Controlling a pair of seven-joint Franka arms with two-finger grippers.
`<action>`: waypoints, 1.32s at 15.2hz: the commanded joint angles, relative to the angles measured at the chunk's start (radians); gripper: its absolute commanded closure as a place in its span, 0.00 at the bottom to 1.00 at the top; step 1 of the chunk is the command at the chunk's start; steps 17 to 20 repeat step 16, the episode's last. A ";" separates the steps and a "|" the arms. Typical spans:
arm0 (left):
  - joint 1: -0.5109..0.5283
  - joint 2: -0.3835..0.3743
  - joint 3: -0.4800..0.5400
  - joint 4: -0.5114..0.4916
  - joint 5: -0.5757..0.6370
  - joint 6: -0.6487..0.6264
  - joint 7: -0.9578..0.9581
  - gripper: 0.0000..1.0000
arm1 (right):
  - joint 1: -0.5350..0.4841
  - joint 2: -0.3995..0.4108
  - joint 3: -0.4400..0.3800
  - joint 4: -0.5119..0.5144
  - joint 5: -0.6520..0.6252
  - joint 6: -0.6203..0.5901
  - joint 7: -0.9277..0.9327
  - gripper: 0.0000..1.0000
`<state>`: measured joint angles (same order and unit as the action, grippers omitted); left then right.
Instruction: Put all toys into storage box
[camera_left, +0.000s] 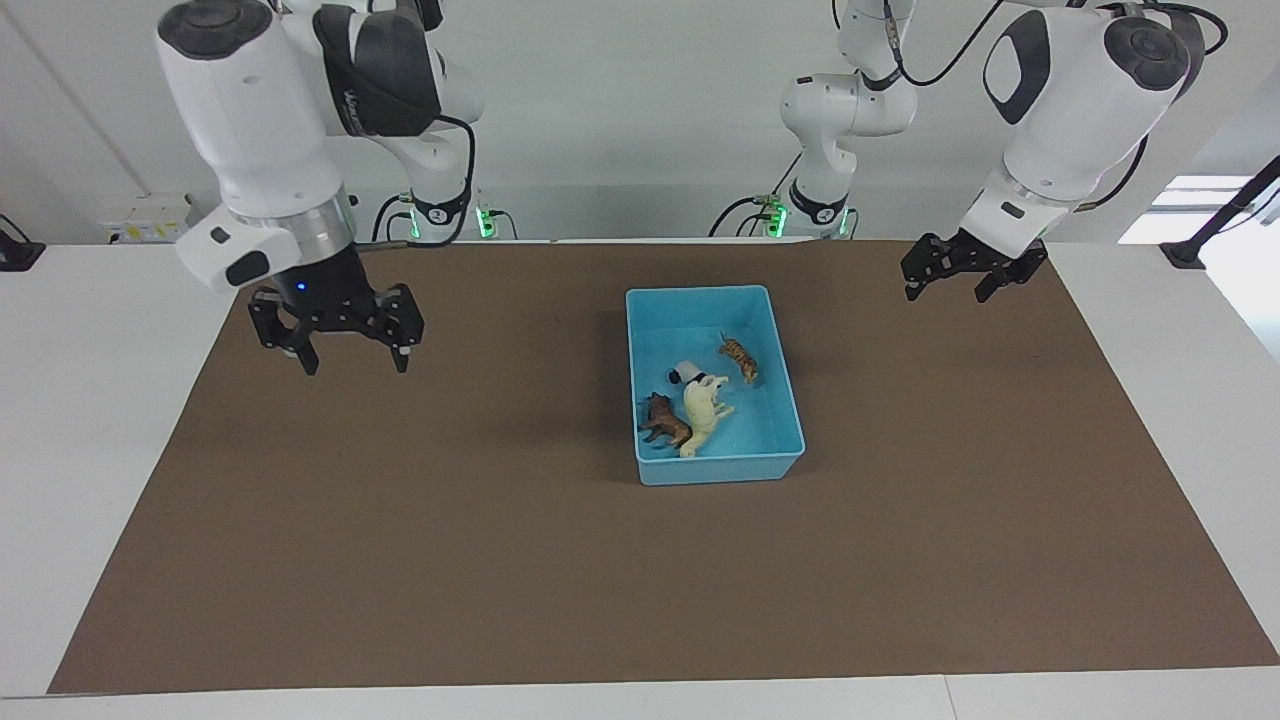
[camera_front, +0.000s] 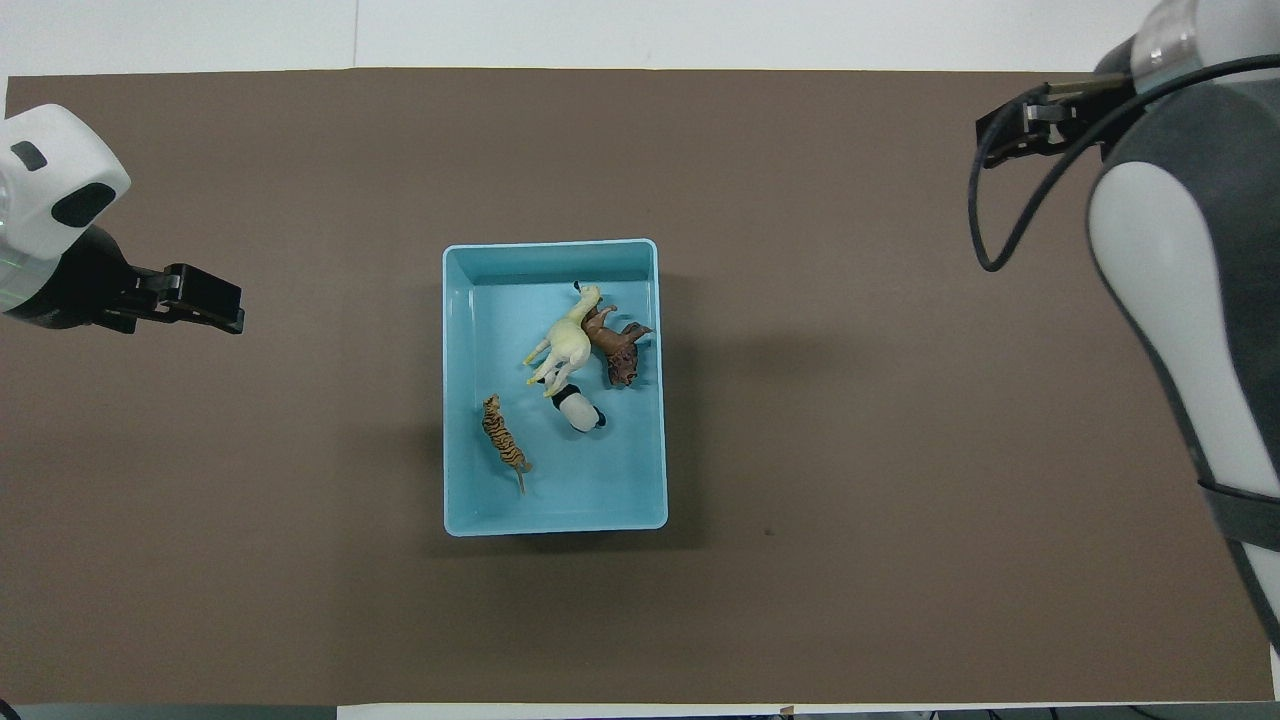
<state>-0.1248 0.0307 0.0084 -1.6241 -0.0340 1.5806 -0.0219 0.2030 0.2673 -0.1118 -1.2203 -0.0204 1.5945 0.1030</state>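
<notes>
All four toys lie in your storage box (camera_left: 783, 372): horse (camera_left: 703, 408) touching the brown animal (camera_left: 665, 420) and panda (camera_left: 686, 376), tiger (camera_left: 739, 359) just beside them, nearer the robots. You seem finished. Your left gripper (camera_left: 967, 281) and right gripper (camera_left: 350, 348) hang over the mat well apart from the box, fingers spread, empty. Next, just confirm and rest.

The right gripper (camera_left: 351, 352) and the left gripper (camera_left: 952, 284) each hang over bare brown mat (camera_left: 400, 520), fingers spread and empty, with nothing beneath them. Between the two sits the storage box (camera_left: 790, 395), the only obstacle; inside it the horse (camera_left: 703, 408), brown animal (camera_left: 666, 420), panda (camera_left: 686, 376) and tiger (camera_left: 740, 359) crowd one part.
</notes>
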 joint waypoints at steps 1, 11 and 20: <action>0.005 0.000 0.016 0.006 -0.004 0.016 0.016 0.00 | -0.083 -0.092 0.024 -0.044 0.008 -0.095 -0.041 0.00; 0.005 -0.015 0.016 -0.010 -0.003 0.006 0.017 0.00 | -0.237 -0.284 0.121 -0.367 -0.007 -0.053 -0.106 0.00; 0.008 -0.015 0.016 -0.010 -0.003 0.006 0.019 0.00 | -0.235 -0.283 0.121 -0.364 -0.007 -0.050 -0.106 0.00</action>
